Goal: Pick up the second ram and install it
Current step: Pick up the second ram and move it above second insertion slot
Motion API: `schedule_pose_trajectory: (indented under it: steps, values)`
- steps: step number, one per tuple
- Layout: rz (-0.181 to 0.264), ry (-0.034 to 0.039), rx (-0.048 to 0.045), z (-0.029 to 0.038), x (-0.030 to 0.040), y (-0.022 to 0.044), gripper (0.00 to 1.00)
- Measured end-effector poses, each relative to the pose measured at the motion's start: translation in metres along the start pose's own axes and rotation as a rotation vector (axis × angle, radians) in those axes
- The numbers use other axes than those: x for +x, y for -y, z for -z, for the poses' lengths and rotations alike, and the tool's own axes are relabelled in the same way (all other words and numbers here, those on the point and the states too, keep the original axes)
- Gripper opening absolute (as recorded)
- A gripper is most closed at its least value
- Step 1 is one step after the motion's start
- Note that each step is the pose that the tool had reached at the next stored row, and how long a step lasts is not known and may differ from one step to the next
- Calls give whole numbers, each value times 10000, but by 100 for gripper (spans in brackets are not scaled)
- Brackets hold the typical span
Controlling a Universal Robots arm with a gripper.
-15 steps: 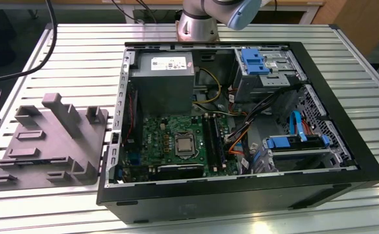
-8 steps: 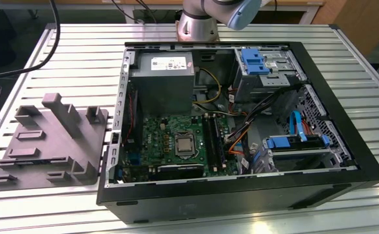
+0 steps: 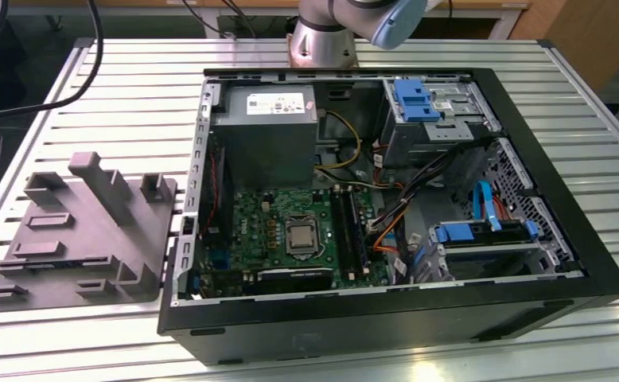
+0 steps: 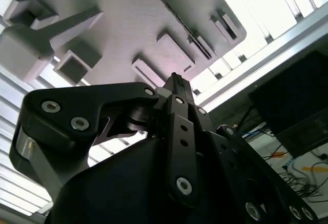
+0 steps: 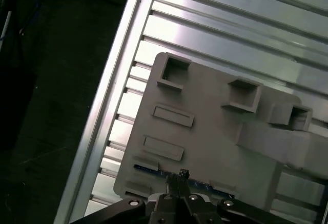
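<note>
The second ram (image 5: 151, 169) is a thin dark strip with a blue edge. It lies in a slot of the grey plastic tray (image 5: 205, 126) near the tray's front edge, and its middle is hidden behind my fingertips. The exterior view has the same strip (image 3: 60, 261) on the tray (image 3: 87, 231), left of the computer case. My gripper (image 5: 182, 174) hangs well above the tray, over the strip, with its fingers together and nothing between them. In the second wrist view the gripper (image 4: 174, 76) points at the tray, with the ram (image 4: 177, 16) beyond it.
The open computer case (image 3: 395, 318) lies on the slatted aluminium table (image 3: 129, 87). Inside it is a green motherboard (image 3: 267, 227) with long black slots (image 3: 347, 231), along with cables and blue drive brackets. Upright blocks (image 3: 103, 179) stand on the tray. The table edge (image 5: 110, 96) runs close by the tray.
</note>
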State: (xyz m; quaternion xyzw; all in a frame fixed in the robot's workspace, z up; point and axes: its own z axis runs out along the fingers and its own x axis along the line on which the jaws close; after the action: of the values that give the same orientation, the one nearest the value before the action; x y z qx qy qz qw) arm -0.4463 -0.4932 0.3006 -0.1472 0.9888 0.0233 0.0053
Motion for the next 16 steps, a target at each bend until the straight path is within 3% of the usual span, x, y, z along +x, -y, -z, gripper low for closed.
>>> schedule_pose_trajectory:
  steps: [16]
  values:
    - [2900, -130, -50, -20, 0, 1, 11]
